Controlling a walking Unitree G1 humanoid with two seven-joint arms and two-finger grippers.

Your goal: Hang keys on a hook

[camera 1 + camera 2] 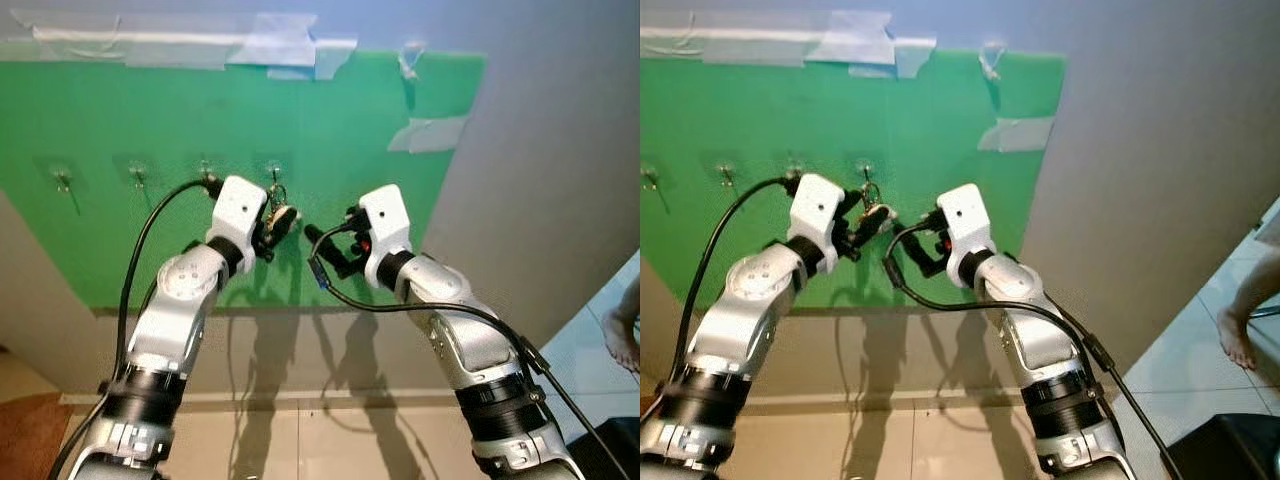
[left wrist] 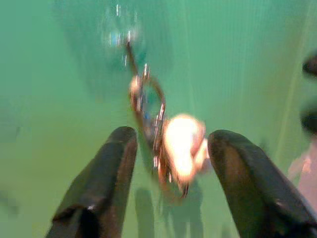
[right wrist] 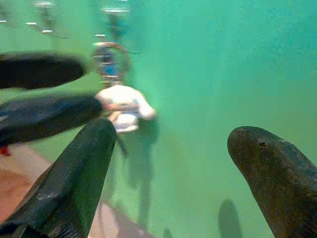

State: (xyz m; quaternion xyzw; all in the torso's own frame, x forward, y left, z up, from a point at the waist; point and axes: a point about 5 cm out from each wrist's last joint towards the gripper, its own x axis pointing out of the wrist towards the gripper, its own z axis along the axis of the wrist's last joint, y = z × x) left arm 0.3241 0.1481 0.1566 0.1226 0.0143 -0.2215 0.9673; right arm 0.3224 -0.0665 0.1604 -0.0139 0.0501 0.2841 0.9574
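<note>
The key ring (image 2: pixel 148 106) with its pale fob (image 2: pixel 182 146) is seen looped on the rightmost hook (image 1: pixel 273 172) of the green board (image 1: pixel 100 240), just ahead of and between the spread fingers of the left gripper (image 1: pixel 275 228); nothing is pinched, so the hang is judged done or nearly so, with only pulling away left. The right gripper (image 1: pixel 325 247) is held spread too, beside the keys, empty. The ring's seat on the hook is shown by the left wrist view, though blurred; three more hooks (image 1: pixel 138 174) and a person's bare foot (image 1: pixel 1237 340) are given by the eye views.
</note>
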